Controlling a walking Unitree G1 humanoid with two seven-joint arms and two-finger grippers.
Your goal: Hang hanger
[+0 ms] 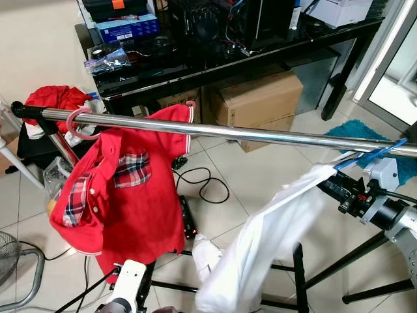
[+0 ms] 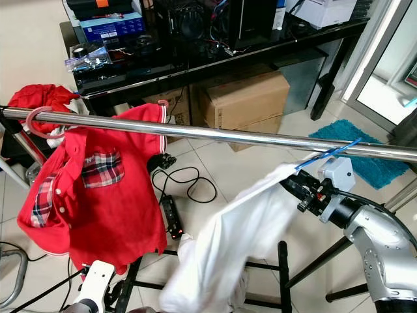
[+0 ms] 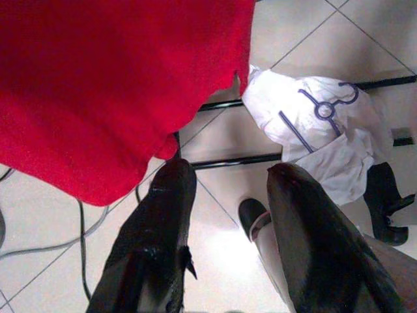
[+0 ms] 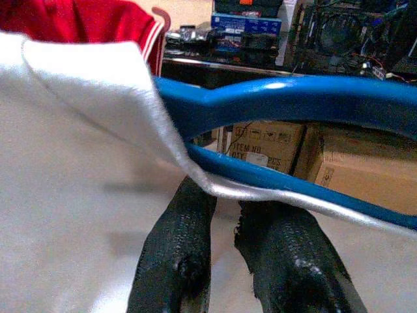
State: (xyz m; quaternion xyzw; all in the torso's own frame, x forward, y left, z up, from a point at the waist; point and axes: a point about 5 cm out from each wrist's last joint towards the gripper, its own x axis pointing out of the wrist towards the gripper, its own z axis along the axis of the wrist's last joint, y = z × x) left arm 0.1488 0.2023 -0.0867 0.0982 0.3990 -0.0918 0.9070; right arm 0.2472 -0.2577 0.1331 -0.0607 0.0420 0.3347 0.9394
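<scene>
Blue hanger (image 2: 326, 155) with a white shirt (image 2: 228, 241) touches the steel rail (image 2: 215, 134), the right gripper (image 2: 294, 187) clamped on it. Below the rail, the left gripper (image 3: 225, 215) hangs with fingers apart beside the red shirt (image 2: 98, 195).

The blue hanger (image 1: 368, 156) shows just its hook and a short stretch of arm at the steel rail (image 1: 260, 134); the rest is buried inside the white shirt (image 1: 260, 248). The right pincer (image 1: 335, 189) meets that shirt just below the rail, fingertips swallowed by cloth, so its grip on the hanger can't be made out. The shirt's hem runs off the picture's lower edge. The rail itself is cut off at the right edge. Below the rail, the red polo (image 1: 124, 202) hides the pink hanger (image 1: 77, 124) apart from its hook. On the black tabletop (image 1: 195, 62) behind the rail, box labels are too small to read.
</scene>
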